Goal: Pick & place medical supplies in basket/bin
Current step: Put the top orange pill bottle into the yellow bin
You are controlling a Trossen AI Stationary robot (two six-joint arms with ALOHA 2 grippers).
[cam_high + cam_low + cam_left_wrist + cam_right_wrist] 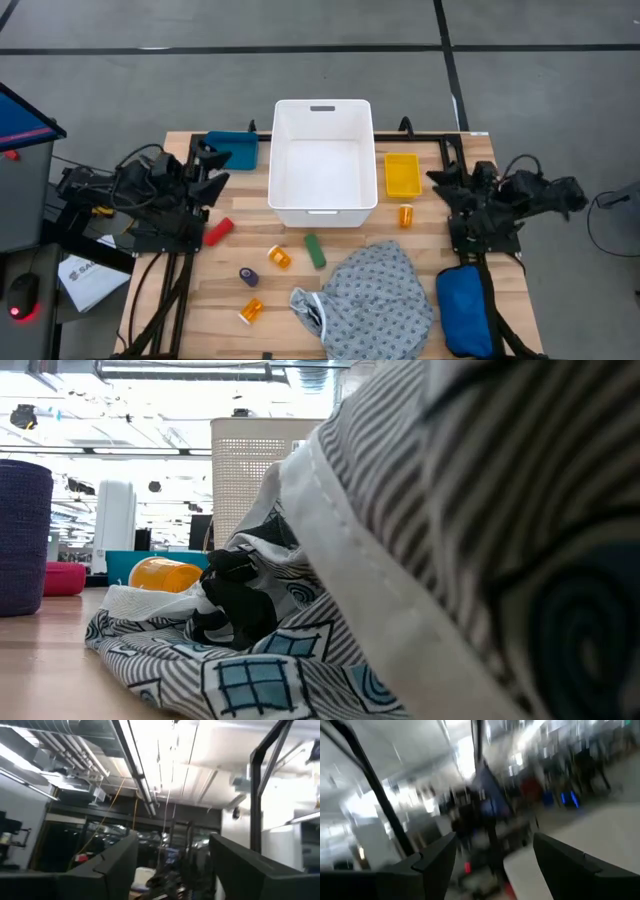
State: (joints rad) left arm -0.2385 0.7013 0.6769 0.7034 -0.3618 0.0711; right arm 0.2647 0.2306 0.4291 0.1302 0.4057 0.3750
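L gripper (pixel 212 170) sits at table's left edge, fingers (pixel 107 865) spread wide, nothing between them; R gripper (pixel 440 180) at right edge, also wide, empty. White bin (pixel 322 205) far-centre. Just near of it: red piece (pixel 218 231) left, orange pill bottles (pixel 279 257), green piece (pixel 316 251), purple piece (pixel 249 276), w/ one more bottle (pixel 406 215) right of bin. Grey patterned gown (pixel 375 300) crumpled near-centre, beside blue pouch (pixel 464 310).
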